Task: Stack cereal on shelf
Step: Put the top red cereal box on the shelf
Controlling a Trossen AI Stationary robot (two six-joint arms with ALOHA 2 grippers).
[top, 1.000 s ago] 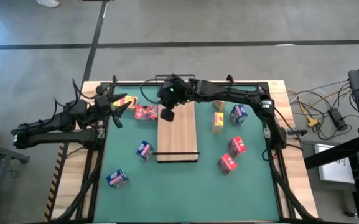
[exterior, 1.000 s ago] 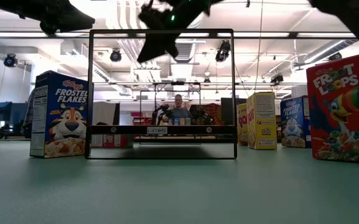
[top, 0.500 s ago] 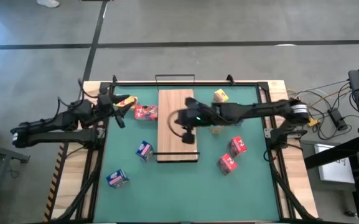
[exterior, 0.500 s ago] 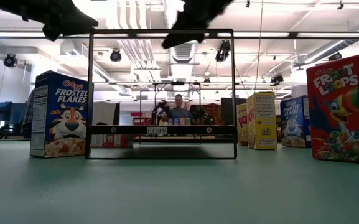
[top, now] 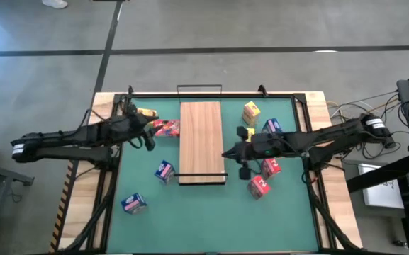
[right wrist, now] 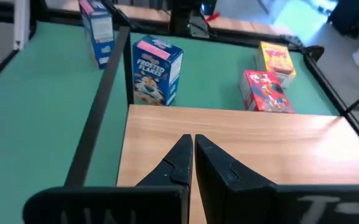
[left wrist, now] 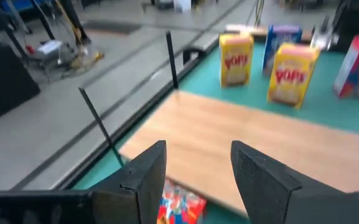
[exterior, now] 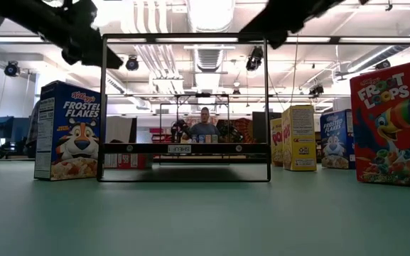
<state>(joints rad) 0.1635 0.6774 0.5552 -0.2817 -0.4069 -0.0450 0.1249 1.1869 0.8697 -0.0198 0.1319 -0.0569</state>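
While the right gripper [top: 238,153] hangs closed and empty beside the shelf [top: 201,142], the part-open, empty left gripper [top: 149,125] hovers nearest the red cereal box [top: 166,127], just beside the shelf's left edge.

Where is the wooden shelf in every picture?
High view: the wooden shelf lies mid-mat.
Low view: edge-on, a dark bar in its wire frame, centre.
Left wrist view: slanting across the middle.
Right wrist view: lower half, behind the fingers.
Shared landmark: its black wire frame.
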